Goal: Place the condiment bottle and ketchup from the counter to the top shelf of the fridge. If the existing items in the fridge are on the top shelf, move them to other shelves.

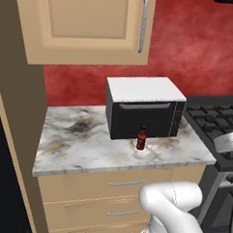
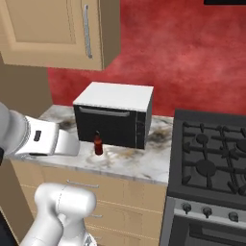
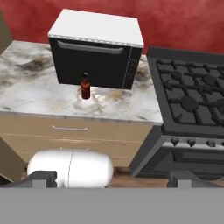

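The condiment bottle (image 1: 141, 138) (image 2: 98, 144) (image 3: 85, 86) is small and dark brown-red with a black cap. It stands upright on the marbled counter (image 1: 78, 140) (image 2: 134, 166) (image 3: 30, 94), just in front of the black microwave's door. My gripper (image 3: 113, 179) hangs well back from the counter's front edge and above drawer height, looking at the bottle. It is open, its fingertips (image 3: 42, 178) far apart with nothing between them. The ketchup, the fridge shelves and the existing items are out of view.
A black microwave (image 1: 144, 108) (image 2: 115, 114) (image 3: 97, 48) with a white top stands at the back of the counter. A black gas stove (image 2: 211, 158) (image 3: 192, 96) adjoins the counter on the right. Tan drawers (image 1: 119, 196) lie below, a wall cabinet (image 1: 84, 25) above.
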